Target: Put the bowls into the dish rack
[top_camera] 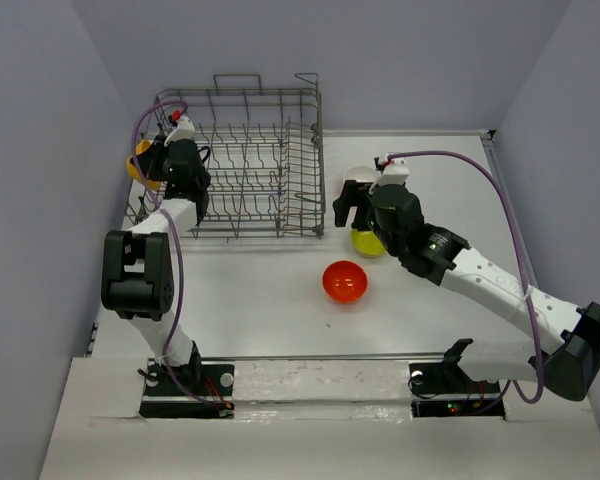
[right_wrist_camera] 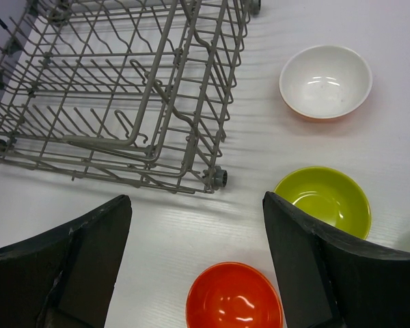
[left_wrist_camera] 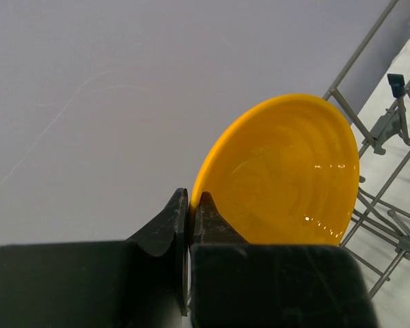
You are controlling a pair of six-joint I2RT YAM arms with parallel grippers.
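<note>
Your left gripper (left_wrist_camera: 190, 199) pinches the yellow bowl (left_wrist_camera: 287, 171) by its rim at the dish rack's (top_camera: 250, 165) left edge, upper left overhead. Your right gripper (right_wrist_camera: 197, 205) hangs wide open and empty, the red bowl (right_wrist_camera: 234, 301) bottom centre between its fingers, the green bowl (right_wrist_camera: 324, 198) beside the right one.

Glossy yellow-orange bowl (left_wrist_camera: 287, 174), grey wire dish rack (right_wrist_camera: 123, 89)
</note>
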